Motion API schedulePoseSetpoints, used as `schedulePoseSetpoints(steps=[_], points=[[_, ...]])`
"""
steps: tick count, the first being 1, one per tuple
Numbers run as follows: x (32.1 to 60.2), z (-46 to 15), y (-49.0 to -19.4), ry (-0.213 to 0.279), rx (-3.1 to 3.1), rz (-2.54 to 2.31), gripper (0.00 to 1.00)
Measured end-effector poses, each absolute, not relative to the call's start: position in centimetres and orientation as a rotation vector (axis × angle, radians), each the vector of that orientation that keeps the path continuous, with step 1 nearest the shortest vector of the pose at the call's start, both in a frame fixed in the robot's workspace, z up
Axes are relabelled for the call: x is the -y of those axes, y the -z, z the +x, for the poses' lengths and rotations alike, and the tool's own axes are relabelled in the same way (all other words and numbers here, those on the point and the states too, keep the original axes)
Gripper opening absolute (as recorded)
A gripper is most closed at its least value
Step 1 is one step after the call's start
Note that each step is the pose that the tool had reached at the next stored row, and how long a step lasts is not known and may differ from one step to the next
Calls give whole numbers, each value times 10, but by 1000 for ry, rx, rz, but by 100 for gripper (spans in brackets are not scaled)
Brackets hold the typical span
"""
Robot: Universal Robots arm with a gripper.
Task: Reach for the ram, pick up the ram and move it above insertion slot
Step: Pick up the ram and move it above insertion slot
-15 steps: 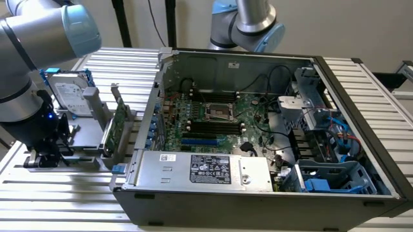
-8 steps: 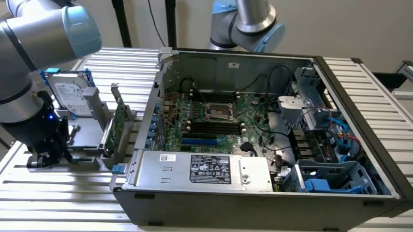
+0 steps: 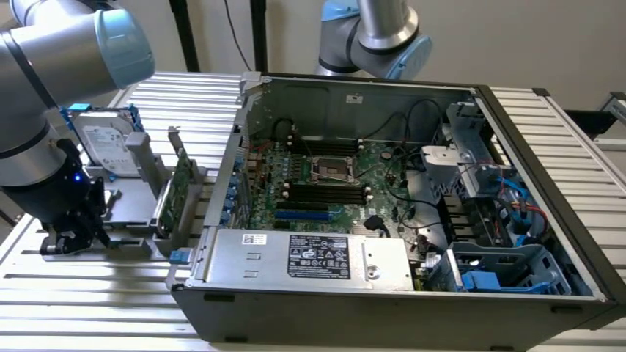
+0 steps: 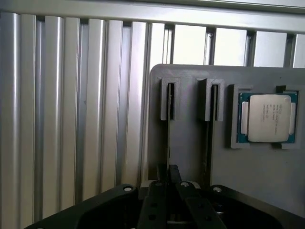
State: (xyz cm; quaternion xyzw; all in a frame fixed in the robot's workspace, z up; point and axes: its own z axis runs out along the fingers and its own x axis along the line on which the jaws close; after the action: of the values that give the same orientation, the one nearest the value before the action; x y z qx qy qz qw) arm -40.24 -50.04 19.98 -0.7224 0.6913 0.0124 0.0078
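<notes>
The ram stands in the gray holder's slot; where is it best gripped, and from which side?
Pinch the ram across its flat faces at the free top edge, coming straight down. It stands on edge in a narrow slot of the gray holder, whose walls cover its ends; likely only that thin edge is free. The gripper hangs right above it.

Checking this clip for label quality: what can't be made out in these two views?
- Ram: wrist view, edge-on in the grey holder's slot, so its chips are hidden.
- Exterior view: the gripper's dark body blocks what it touches.
- Memory slots on the motherboard: exterior view, too small to tell which is free.
- Processor: wrist view, print too small to read.
</notes>
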Motion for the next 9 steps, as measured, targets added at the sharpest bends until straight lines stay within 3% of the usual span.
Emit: schedulePoseSetpoints(steps=[9], points=[[500,-402,-202,-40,-2172,-2248,13]])
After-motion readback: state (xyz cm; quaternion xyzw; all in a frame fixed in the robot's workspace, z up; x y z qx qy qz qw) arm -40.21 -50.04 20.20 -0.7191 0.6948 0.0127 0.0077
